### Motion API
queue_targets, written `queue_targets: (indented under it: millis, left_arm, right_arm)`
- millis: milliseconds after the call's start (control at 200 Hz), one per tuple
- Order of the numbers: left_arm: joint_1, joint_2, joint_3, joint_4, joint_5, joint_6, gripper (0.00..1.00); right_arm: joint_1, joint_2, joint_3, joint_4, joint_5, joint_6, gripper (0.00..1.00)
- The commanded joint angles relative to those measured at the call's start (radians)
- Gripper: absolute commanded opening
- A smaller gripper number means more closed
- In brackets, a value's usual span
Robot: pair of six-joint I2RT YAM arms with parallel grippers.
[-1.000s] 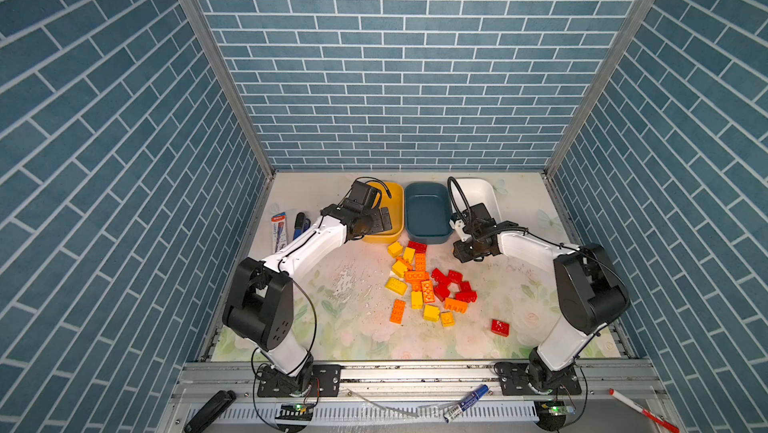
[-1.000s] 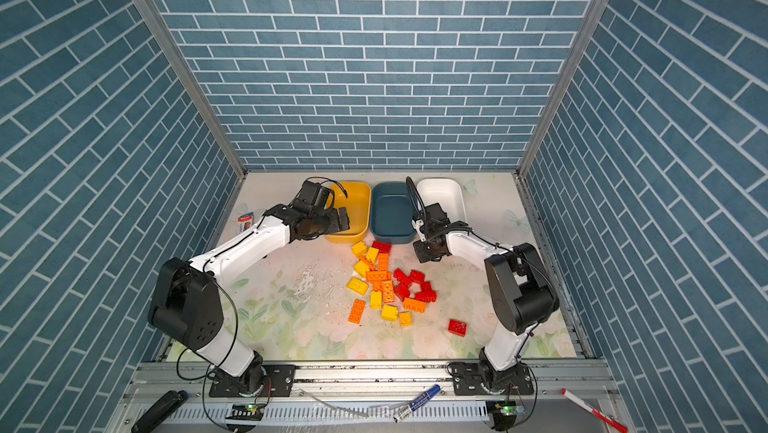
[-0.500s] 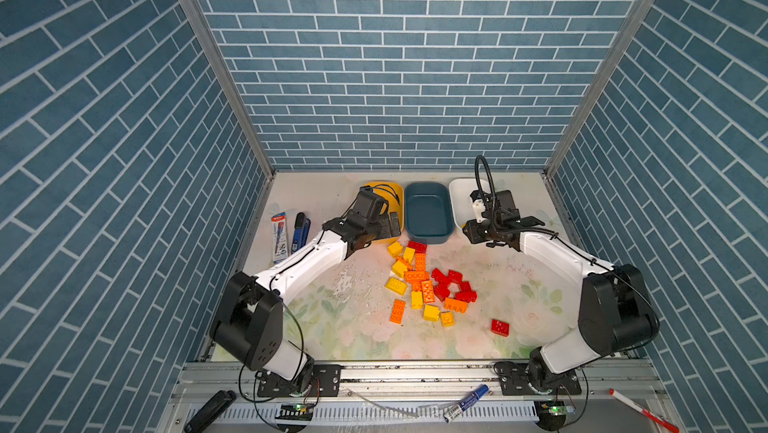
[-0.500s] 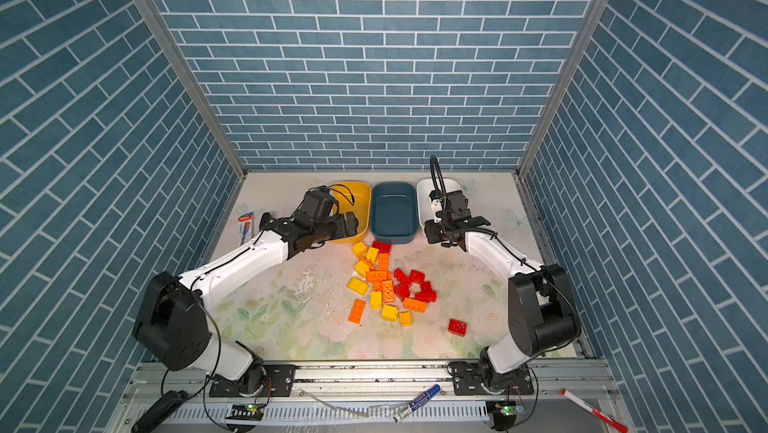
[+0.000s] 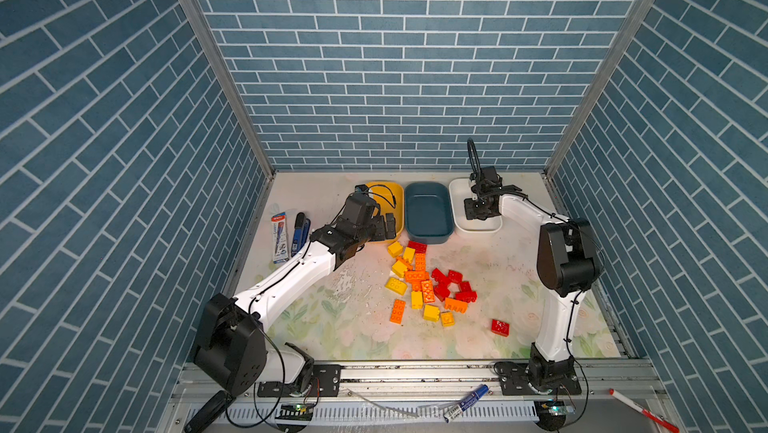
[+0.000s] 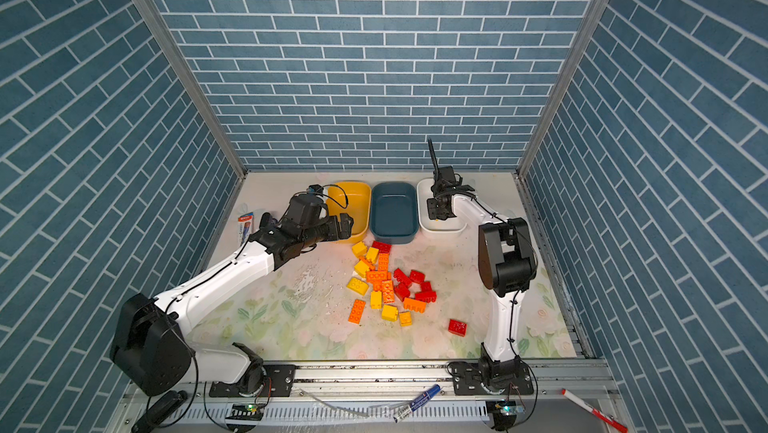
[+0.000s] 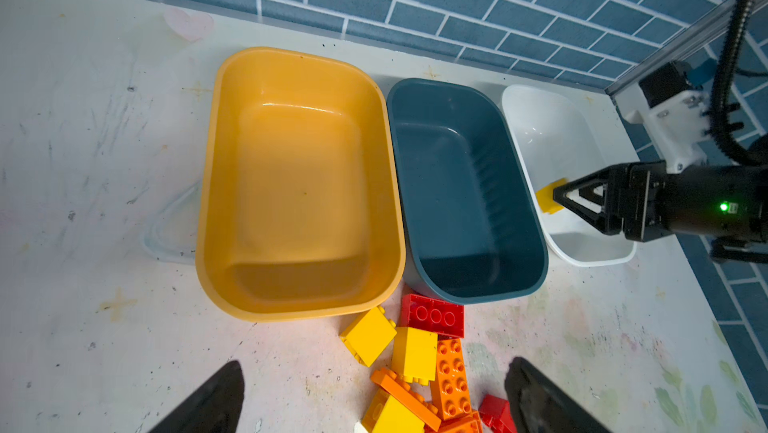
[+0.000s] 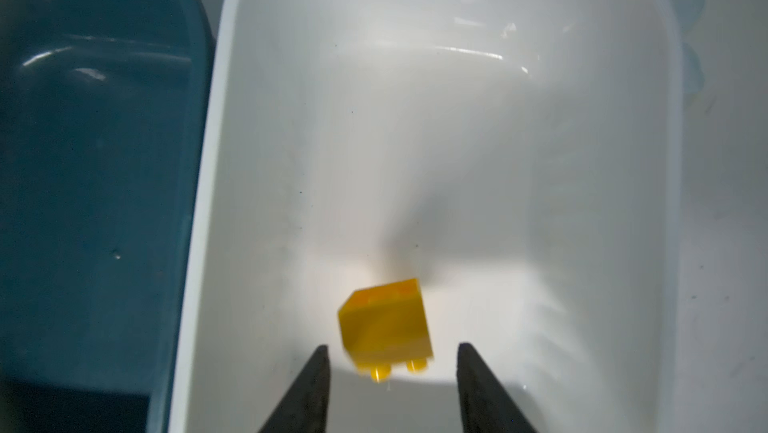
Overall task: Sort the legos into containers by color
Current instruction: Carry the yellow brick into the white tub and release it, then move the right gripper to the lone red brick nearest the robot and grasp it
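The right gripper (image 8: 392,347) hangs over the shallow white plastic tub (image 8: 540,160) near the tabletop's (image 5: 332,327) back right corner, its jaws parted and released. A small yellow studded plastic brick (image 8: 384,323), blurred, shows between the fingertips and touches neither. The left gripper (image 7: 376,364) is spread wide and holds nothing, just in front of the matching yellow tub (image 7: 291,181), over the far end of the loose pile of red, orange and yellow legos (image 5: 424,285) at mid-table. The dark teal tub (image 5: 428,210) stands between the other two.

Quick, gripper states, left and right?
Left gripper: open, empty.
Right gripper: open, gripping nothing; yellow brick loose over the white tub.
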Motion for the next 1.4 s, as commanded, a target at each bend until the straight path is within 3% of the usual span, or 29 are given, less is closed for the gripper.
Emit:
queue_targets:
  millis: [0,110,300,310,325,345,500,695,890,990,1160,1395]
  left_arm:
    - [-0.008,-0.017,-0.026,0.028,0.025,0.013,0.99]
    - [-0.023,-0.012,-0.023,0.025,0.028,0.017,0.99]
    - [-0.071,-0.023,-0.007,0.049,0.025,0.030,0.99]
    - [-0.072,-0.023,-0.008,0.052,0.025,0.032,0.99]
    - [-0.074,-0.025,-0.008,0.056,0.025,0.032,0.99]
    - [-0.078,-0.029,-0.011,0.062,0.024,0.033,0.99]
    - [-0.089,-0.047,-0.032,0.103,0.021,0.033,0.99]
    - [-0.091,-0.072,-0.057,0.113,0.015,0.033,0.99]
    - [-0.092,-0.082,-0.075,0.118,0.006,0.024,0.99]
    - [-0.094,-0.079,-0.083,0.127,0.004,0.012,0.99]
    - [-0.094,-0.075,-0.092,0.130,0.002,-0.004,0.99]
    - [-0.093,-0.076,-0.090,0.102,-0.018,0.003,0.99]
  right_arm:
    - [0.006,-0.046,0.042,-0.075,0.009,0.027,0.58]
    - [0.014,-0.166,-0.081,-0.071,0.017,0.076,0.64]
    - [0.066,-0.516,-0.420,-0.099,0.053,0.188,0.72]
    - [0.069,-0.532,-0.436,-0.110,0.054,0.198,0.76]
    - [0.072,-0.564,-0.459,-0.124,0.058,0.212,0.93]
    - [0.076,-0.603,-0.488,-0.145,0.061,0.233,0.99]
    - [0.094,-0.904,-0.706,-0.337,0.060,0.418,0.99]
    - [0.102,-1.156,-0.907,-0.530,-0.117,0.651,0.99]
    - [0.126,-1.205,-0.971,-0.606,-0.216,0.700,0.98]
    - [0.147,-1.183,-0.980,-0.632,-0.190,0.724,0.98]
    - [0.171,-1.133,-1.009,-0.514,-0.216,0.742,0.91]
    - [0.234,-1.033,-1.010,-0.472,-0.095,0.755,0.81]
